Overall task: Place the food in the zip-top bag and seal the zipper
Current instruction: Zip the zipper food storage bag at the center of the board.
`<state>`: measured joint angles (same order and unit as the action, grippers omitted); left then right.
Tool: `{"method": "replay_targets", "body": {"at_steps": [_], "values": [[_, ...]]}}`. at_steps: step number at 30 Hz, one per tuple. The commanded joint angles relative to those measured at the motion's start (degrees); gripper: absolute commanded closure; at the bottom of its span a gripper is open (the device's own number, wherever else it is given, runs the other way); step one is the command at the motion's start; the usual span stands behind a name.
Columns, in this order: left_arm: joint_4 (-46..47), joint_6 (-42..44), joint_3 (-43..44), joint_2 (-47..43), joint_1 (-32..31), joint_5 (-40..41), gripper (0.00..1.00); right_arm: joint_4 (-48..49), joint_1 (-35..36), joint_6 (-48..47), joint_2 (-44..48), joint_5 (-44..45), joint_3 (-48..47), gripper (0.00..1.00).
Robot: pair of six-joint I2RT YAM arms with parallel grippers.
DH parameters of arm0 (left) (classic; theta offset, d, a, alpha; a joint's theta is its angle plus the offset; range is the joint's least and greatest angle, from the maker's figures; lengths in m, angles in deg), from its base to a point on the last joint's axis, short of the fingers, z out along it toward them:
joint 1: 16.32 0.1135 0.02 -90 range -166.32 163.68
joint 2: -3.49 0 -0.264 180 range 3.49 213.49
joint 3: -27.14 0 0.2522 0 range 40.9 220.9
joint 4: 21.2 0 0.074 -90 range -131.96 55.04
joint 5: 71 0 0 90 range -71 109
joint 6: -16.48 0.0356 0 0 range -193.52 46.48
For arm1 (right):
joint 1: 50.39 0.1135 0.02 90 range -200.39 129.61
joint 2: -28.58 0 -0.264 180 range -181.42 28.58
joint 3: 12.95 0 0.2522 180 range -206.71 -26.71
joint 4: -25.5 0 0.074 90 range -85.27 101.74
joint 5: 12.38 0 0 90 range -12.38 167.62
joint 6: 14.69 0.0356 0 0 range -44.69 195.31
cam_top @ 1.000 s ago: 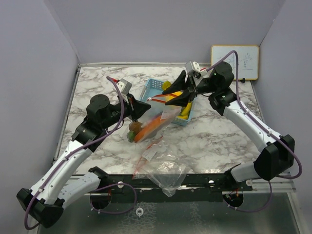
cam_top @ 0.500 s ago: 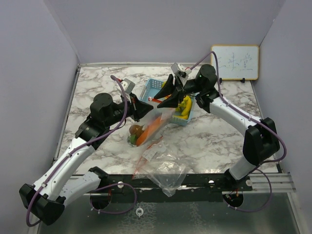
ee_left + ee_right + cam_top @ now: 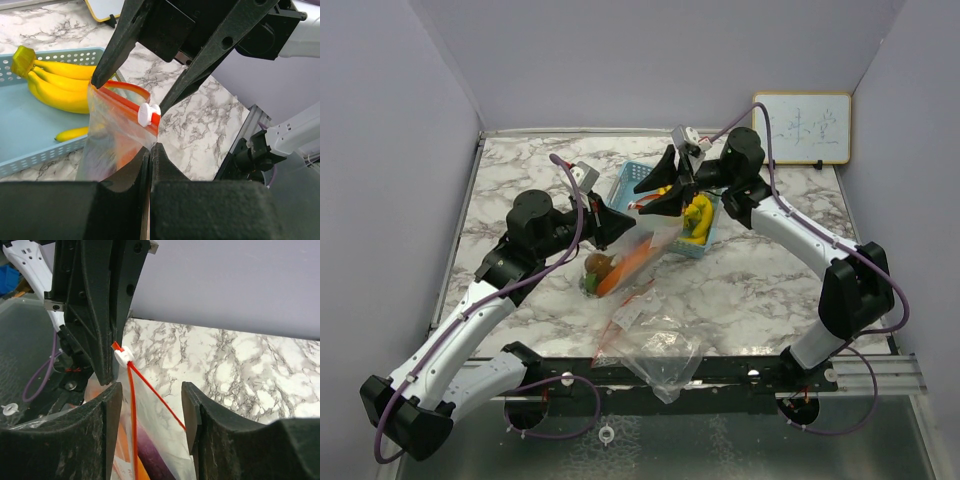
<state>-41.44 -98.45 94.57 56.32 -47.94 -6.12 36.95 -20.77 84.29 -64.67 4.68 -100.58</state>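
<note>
Left gripper (image 3: 151, 148) clenched on corner of zip-top bag (image 3: 116, 145), beside white slider (image 3: 148, 114). Right gripper (image 3: 150, 388) fingers parted, straddling red zipper track (image 3: 132, 410). Bag mid-table, carrot (image 3: 625, 262) inside. Bananas (image 3: 698, 215) in blue basket (image 3: 632, 178) near table's far edge.

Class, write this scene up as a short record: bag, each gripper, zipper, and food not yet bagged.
bag: zip-top bag, carrot inside
left gripper: fingers shut on the bag's corner
right gripper: fingers open, astride the zipper
zipper: open, white slider at the end by the left gripper
outside bag: bananas in blue basket
</note>
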Motion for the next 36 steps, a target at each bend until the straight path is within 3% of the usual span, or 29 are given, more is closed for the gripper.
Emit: {"method": "replay_targets", "body": {"at_steps": [1, 6, 10, 13, 14, 16, 17, 22, 26, 28, 32, 36], "values": [[2.27, 0.26, 1.98, -1.22, -0.02, -1.47, 1.00, -0.47, 0.34, -1.97, 1.11, 1.65, -1.02, 0.48], [2.33, 0.52, 2.42, -0.76, -0.03, -1.89, 1.00, 15.28, 0.34, 12.75, -2.58, -6.68, 1.56, 0.51], [1.55, 1.01, 2.82, -0.67, -0.04, -1.56, 1.00, 26.69, 0.34, 23.93, -3.26, -10.53, 4.53, 0.68], [1.30, 1.60, 2.86, -1.01, -0.03, -0.72, 1.00, 19.87, 0.43, 19.51, -1.13, -11.30, 5.94, 0.70], [1.52, 1.78, 2.86, -1.12, -0.02, -0.52, 1.00, 15.80, 0.43, 16.57, -0.13, -10.70, 6.35, 0.74], [1.83, 1.83, 2.86, -1.07, -0.02, -0.38, 1.00, 8.57, 0.43, 10.49, 1.86, -8.03, 6.85, 0.93], [2.02, 1.77, 2.80, -1.01, -0.02, -0.37, 1.00, 5.88, 0.43, 8.19, 2.72, -6.45, 6.96, 0.96], [2.12, 2.22, 2.52, -0.92, -0.03, -0.34, 0.98, -4.52, 0.43, 0.12, 6.46, 1.30, 5.21, 0.98], [3.25, 4.78, 1.38, -2.03, -0.03, -0.01, 0.53, -12.32, 0.43, -5.41, 8.43, 4.08, 2.87, 0.98], [5.14, 5.19, 0.74, -2.13, -0.05, -0.42, 0.45, -13.04, 0.43, -5.78, 8.94, 3.75, 2.82, 0.98], [7.58, 5.20, 1.21, -0.01, -0.04, -3.93, 0.46, -12.95, 0.43, -5.24, 9.57, 2.44, 3.26, 0.98], [8.71, 4.48, 2.02, 2.85, -0.04, -8.34, 0.61, -15.16, 0.43, -6.61, 10.11, 2.20, 2.54, 0.98]]}}
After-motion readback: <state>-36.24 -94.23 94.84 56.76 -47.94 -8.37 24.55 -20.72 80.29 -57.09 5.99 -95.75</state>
